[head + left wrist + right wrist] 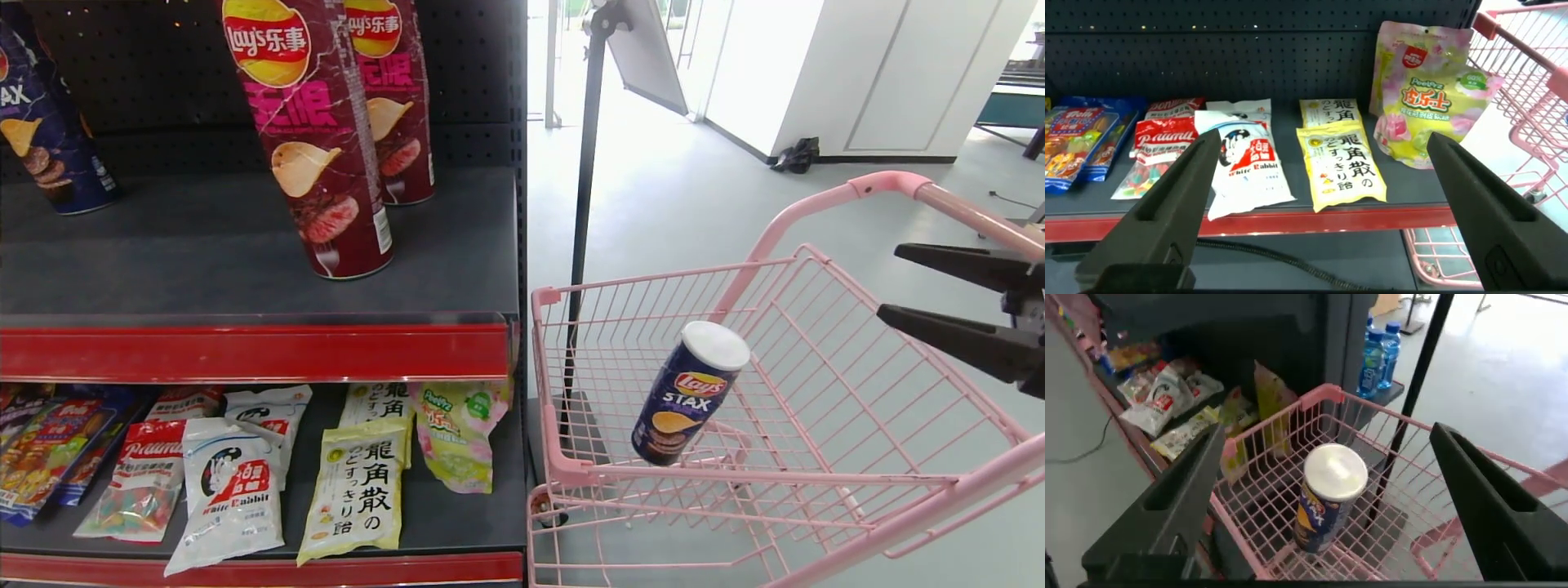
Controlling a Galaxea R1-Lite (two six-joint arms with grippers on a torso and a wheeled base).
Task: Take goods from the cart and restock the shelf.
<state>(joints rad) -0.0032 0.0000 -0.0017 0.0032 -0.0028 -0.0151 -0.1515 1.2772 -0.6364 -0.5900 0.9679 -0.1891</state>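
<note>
A dark blue chip can (690,392) with a white lid leans upright inside the pink wire cart (653,282). My right gripper (890,282) hangs open above the cart's right side, apart from the can. In the right wrist view the can (1327,498) stands in the cart (1290,408) below the spread fingers of that gripper (1327,429). My left gripper (1324,137) is open and holds nothing, facing the lower shelf level. The upper shelf board (204,245) carries two maroon chip cans (318,139) and one blue can (49,139) at the far left.
Candy and snack bags (351,490) lie on the lower shelf (1249,220), among them a yellow bag (1339,167) and a pink-green bag (1425,98). A black stand pole (584,163) rises behind the cart. Water bottles (1380,351) sit beyond the cart.
</note>
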